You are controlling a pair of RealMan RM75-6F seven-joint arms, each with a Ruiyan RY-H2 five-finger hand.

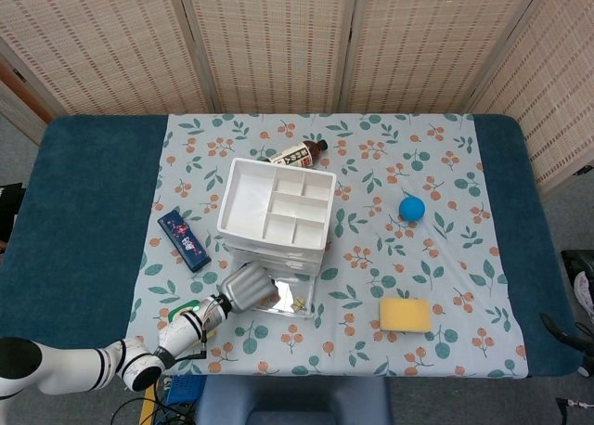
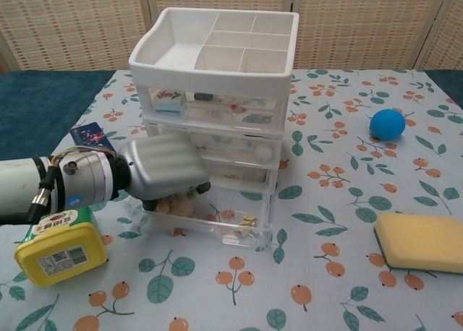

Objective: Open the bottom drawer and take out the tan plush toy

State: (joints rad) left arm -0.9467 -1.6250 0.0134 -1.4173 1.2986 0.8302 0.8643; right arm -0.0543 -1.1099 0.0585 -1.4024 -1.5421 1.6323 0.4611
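tan plush toy mostly behind robot hand

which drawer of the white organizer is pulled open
The bottom drawer: its clear front juts out over the tablecloth, with the left hand reaching into it. The drawers above sit flush in the organizer.

A staged test room, it seems. Woven reed screens fence a padded blue desk. A floral cloth covers it.

A blue ball lies beyond a yellow sponge; a bottle lies behind.
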